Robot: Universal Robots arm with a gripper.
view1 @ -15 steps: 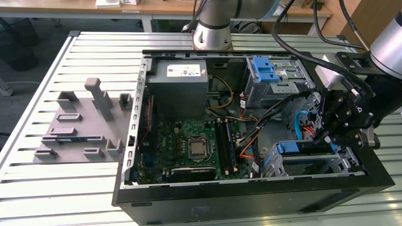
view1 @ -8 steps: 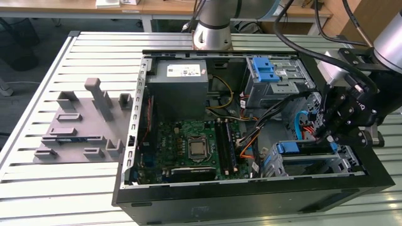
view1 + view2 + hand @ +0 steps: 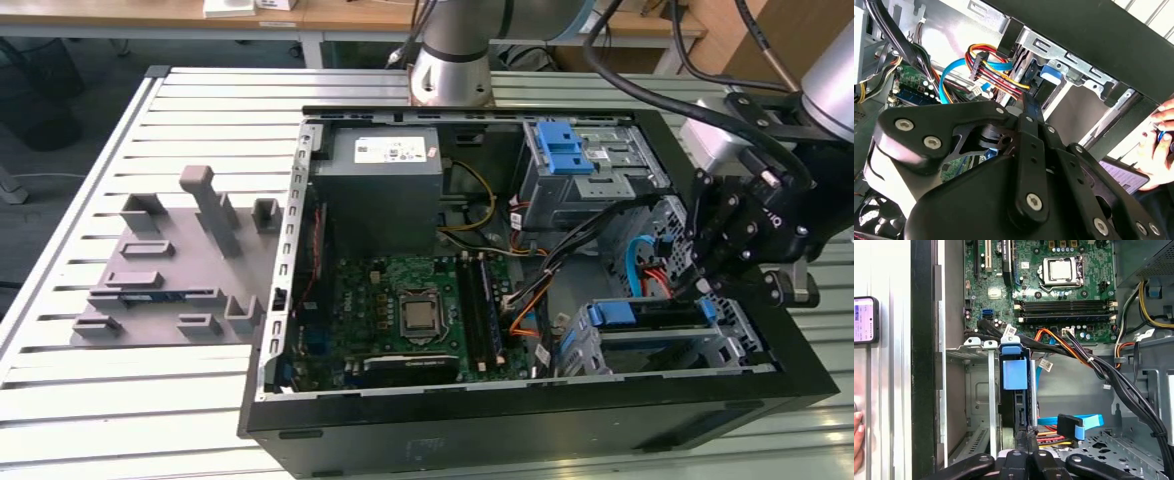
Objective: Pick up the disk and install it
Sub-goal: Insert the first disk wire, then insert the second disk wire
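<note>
1. Black metal throughout, our one gripper [image 3: 1027, 434] has its two fingers [image 3: 1023, 440] drawn tight together, a narrow stance with nothing between them.
2. We count one disk [image 3: 1015, 374]. It stands on edge in the metal drive cage [image 3: 979, 347] directly ahead of the fingertips, and its blue bracket tab is at the end farthest from the gripper. In the first wrist view the tips meet the disk's near edge. They do not clasp it.
3. Just beside the gripper we see one blue data cable with a black plug [image 3: 1074, 425], lying on the case floor with a few red and yellow wires.
4. Farther out from the tips, beyond the disk, lies one green motherboard [image 3: 1054, 295] with a single filled processor socket [image 3: 1060, 271].
5. In the exterior view the gripper [image 3: 697, 292] hangs over the disk [image 3: 630, 314]. A second blue bracket [image 3: 571, 150] sits in another bay, well apart from the gripper.
6. Farthest off, outside the black computer case [image 3: 534, 420], we count one grey fixture tray [image 3: 174, 270] on the slatted table [image 3: 80, 400].
7. One phone [image 3: 864, 320] and one person's hand [image 3: 1160, 142] are outside the case wall.
</note>
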